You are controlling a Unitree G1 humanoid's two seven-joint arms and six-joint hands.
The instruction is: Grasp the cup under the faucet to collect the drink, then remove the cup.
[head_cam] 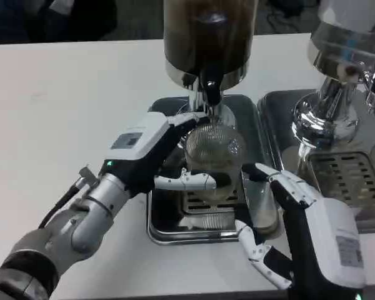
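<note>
Under the faucet (pixel 211 94) of the dark drink dispenser (pixel 209 37), a clear ribbed cup (pixel 214 156) stands on the grate of a steel drip tray (pixel 169 232). The left hand (pixel 151 147) is open around it from the left side, fingers (pixel 186 182) loose across its front, with others at its rim. Doing this step well likely means keeping the cup upright and centred beneath the spout while it fills, then drawing it out level and low enough to miss the faucet. The left forearm reaches in diagonally from the lower left, the white back of the hand facing up. The right hand (pixel 287 231) waits just right of the tray, its fingers (pixel 255 245) apart and holding nothing, near the cup but not touching it. A second chrome dispenser (pixel 331 94) stands on its own tray at the far right of the white desk (pixel 69 100).
</note>
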